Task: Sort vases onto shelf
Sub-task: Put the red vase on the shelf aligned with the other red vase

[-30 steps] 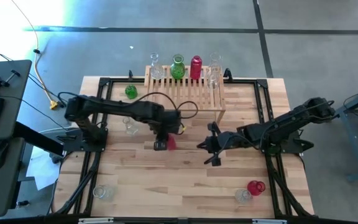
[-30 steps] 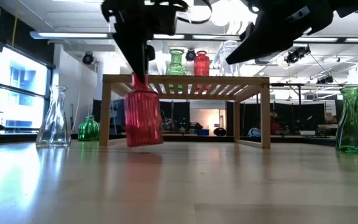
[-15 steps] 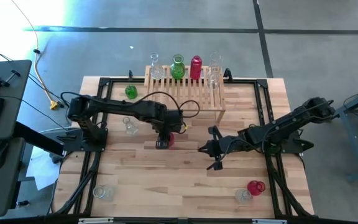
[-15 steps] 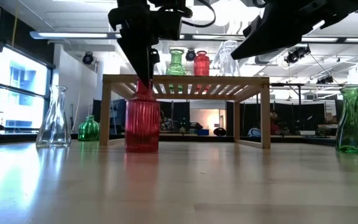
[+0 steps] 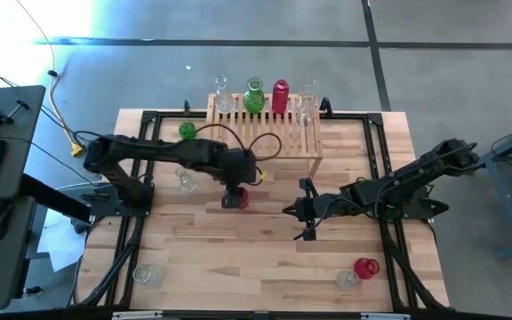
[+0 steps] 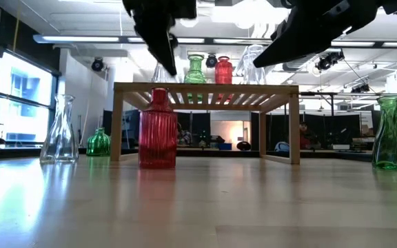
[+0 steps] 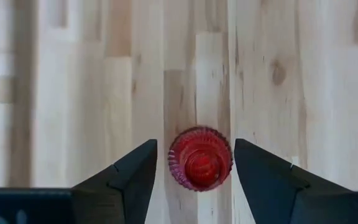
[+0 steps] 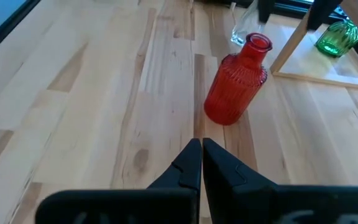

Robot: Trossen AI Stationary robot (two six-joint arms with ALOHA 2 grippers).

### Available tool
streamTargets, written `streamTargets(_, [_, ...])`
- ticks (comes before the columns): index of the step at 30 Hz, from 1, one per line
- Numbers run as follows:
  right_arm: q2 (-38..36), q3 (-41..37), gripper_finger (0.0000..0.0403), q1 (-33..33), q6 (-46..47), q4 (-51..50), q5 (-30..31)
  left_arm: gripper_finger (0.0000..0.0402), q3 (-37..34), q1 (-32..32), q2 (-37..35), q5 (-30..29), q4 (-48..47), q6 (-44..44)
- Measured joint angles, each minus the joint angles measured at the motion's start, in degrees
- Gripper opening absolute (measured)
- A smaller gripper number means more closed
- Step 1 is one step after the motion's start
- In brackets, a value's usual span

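A red ribbed vase (image 5: 242, 199) (image 6: 158, 131) stands upright on its base on the plank table, in front of the shelf (image 5: 266, 133) (image 6: 205, 88). My left gripper (image 7: 196, 148) (image 6: 167, 58) hangs open just above it; in the left wrist view its fingers stand on either side of the vase's mouth (image 7: 200, 158) without touching. My right gripper (image 8: 201, 154) (image 5: 299, 213) is shut and empty, hovering to the vase's right and pointing toward it (image 8: 235, 81). Along the shelf's far edge stand a clear vase (image 5: 221, 100), a green one (image 5: 254, 96), a red one (image 5: 280, 96) and another clear one (image 5: 307, 102).
On the table stand a small green vase (image 5: 188, 131) and a clear vase (image 5: 187, 180) at the left, a clear one (image 5: 147, 275) near the front left, and a red (image 5: 365, 267) and a clear one (image 5: 348, 281) at the front right. A tall green vase (image 6: 394, 134) shows at the low view's right.
My left gripper has set the red vase, held tilted by its neck a second ago, upright on the table. It has then opened, let go and risen clear above the vase's mouth. The vase stays standing where it was put.
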Motion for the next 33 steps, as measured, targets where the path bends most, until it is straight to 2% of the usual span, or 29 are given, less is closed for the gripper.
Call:
streamTargets(3, [0.00,0.00,0.0001,0.00,0.17,0.04,-0.01,0.0201,-2.88,-0.97,-3.70,-0.28,5.58,-0.83])
streamTargets(9, [0.31,0.00,0.0034,-0.10,2.08,1.46,1.30,0.0186,-17.77,-3.48,-15.01,-0.37,19.02,-0.94])
streamTargets(13, [2.94,0.00,0.0081,-0.76,0.08,7.72,1.44,0.0165,-29.36,-5.24,-24.18,-0.43,30.74,-1.39])
streamTargets(18, [9.16,0.02,0.0153,-1.35,-5.23,20.16,0.51,0.0130,-45.41,-6.59,-35.12,-0.41,53.33,-1.21])
streamTargets(22, [13.81,0.16,0.0221,-2.27,-4.03,30.19,0.46,0.0105,-55.73,-6.42,-41.53,-0.43,67.84,1.82])
streamTargets(27, [19.13,4.14,0.0282,-4.42,1.00,33.49,0.43,0.0084,-62.67,-5.57,-47.24,-2.14,79.53,5.84])
streamTargets(33, [26.23,11.04,0.0293,-7.50,5.16,33.45,2.96,0.0071,-63.12,-3.98,-51.45,-2.88,79.82,6.71])
